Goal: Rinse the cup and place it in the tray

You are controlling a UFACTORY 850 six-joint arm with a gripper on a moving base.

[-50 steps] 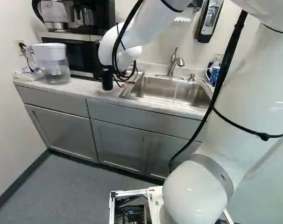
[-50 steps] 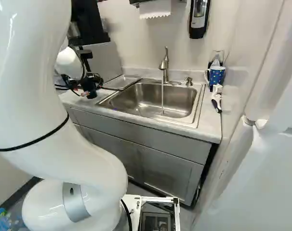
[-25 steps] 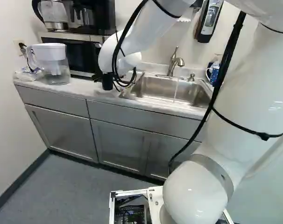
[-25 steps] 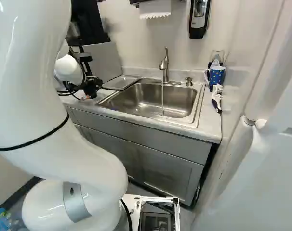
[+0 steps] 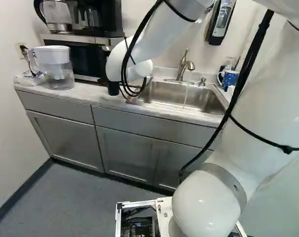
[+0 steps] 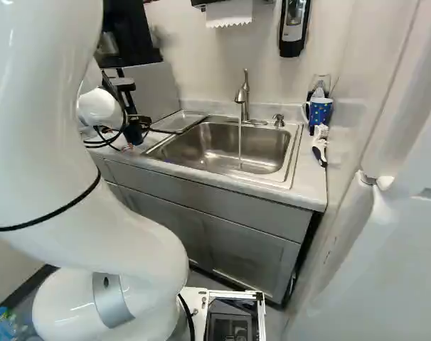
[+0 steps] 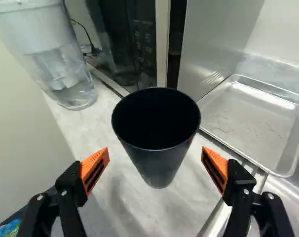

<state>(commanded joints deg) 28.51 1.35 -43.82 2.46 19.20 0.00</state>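
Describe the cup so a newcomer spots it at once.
Start at the sink and follow the counter toward the pitcher. Between the pitcher and the metal tray is the cup: plain black and tapering downward, unlike the spotted blue mug across the sink.

A pale, mottled table (image 5: 83, 94) is supported by grey cabinets (image 5: 125, 145), with a metal sink (image 6: 185, 144) set into it. On it, in the left base view, a crumpled bag (image 5: 28, 79), a water pitcher (image 5: 55, 55) and a microwave (image 5: 85, 60) are seen at the left. A black cup (image 7: 158, 165) is stood upright between pitcher and metal tray (image 7: 253, 118). Beyond the sink, a blue mug (image 6: 320, 114) is placed near a brush (image 6: 319, 146).
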